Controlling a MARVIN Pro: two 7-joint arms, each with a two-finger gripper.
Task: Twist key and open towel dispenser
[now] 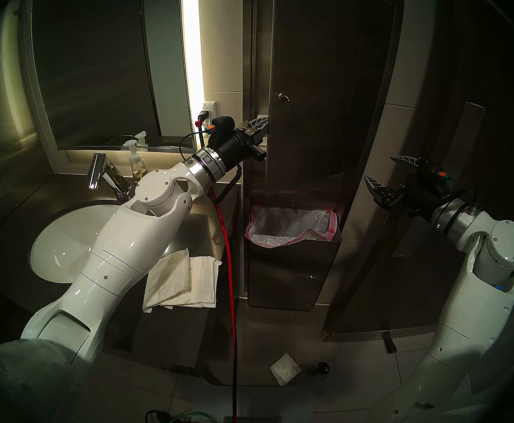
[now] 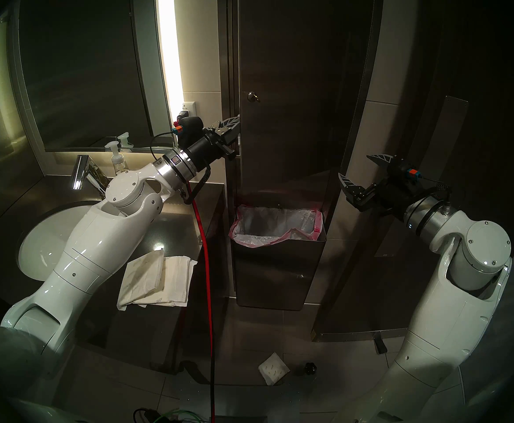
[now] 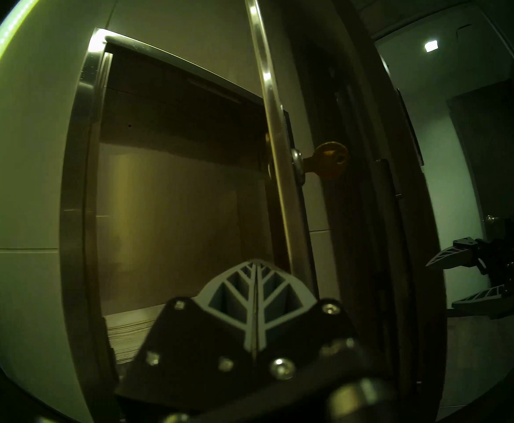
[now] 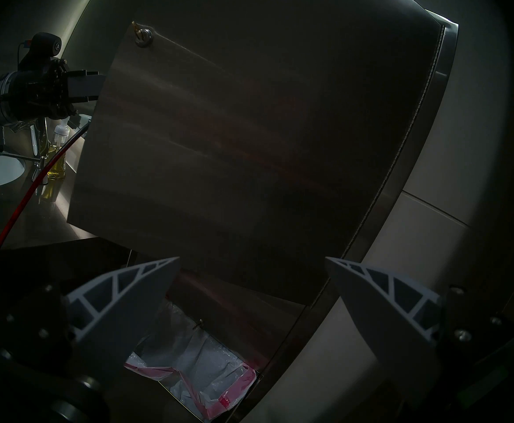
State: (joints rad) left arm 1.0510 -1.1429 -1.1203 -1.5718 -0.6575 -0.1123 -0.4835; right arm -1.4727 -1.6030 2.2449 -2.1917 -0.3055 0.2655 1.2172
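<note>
A dim washroom: from left, a mirror [image 1: 97,68] above a white basin [image 1: 66,239] set in a dark counter [image 1: 194,230] strewn with paper towels [image 1: 182,279]. The left gripper [image 1: 257,132], fingers pressed together, sits at the edge of the towel dispenser [image 1: 326,108] door, apparently ajar, key [image 1: 284,98] in its lock. Farther right, the right gripper [image 1: 384,175] hangs wide open.

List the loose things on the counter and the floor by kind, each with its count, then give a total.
Paper towel packs on the counter: 2
Soap bottle: 1
White folded paper on the floor: 1
Black knob on the floor: 1
Total: 5
</note>
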